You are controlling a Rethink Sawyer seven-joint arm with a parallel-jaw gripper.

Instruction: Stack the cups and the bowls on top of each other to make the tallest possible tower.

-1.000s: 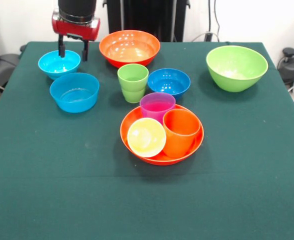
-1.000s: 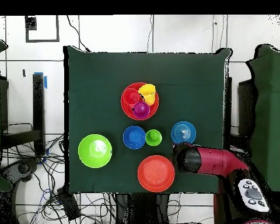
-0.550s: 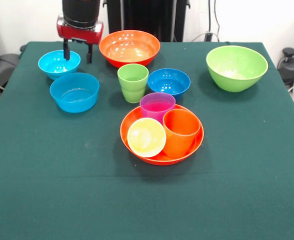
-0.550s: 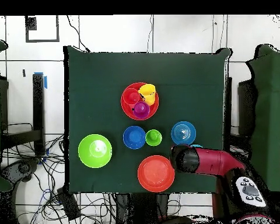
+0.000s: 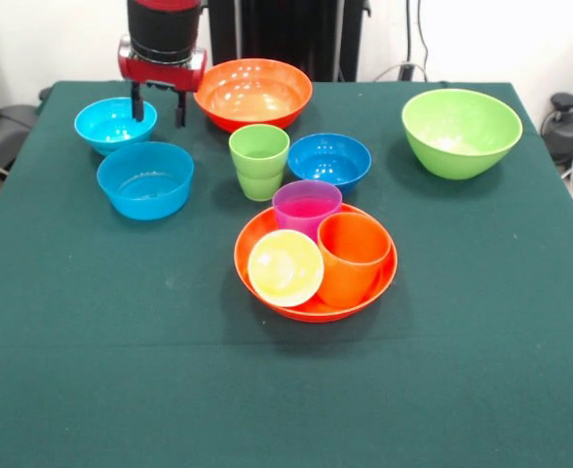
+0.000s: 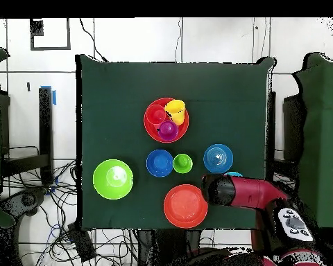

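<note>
Front view: orange bowl [image 5: 315, 292] holds yellow [image 5: 285, 267], orange [image 5: 353, 255], purple cups [image 5: 306, 207].

- Light is bright and even, falling from above.
- Shadows on the green tablecloth [image 5: 92, 370] are soft and short, lying close under each bowl.
- White glare spots sit inside the far orange bowl [image 5: 252, 93], the lime green bowl [image 5: 460, 132] and the dark blue bowl [image 5: 329, 161].
- The front view is slightly soft; small detail in the overhead view is hard to read.
</note>
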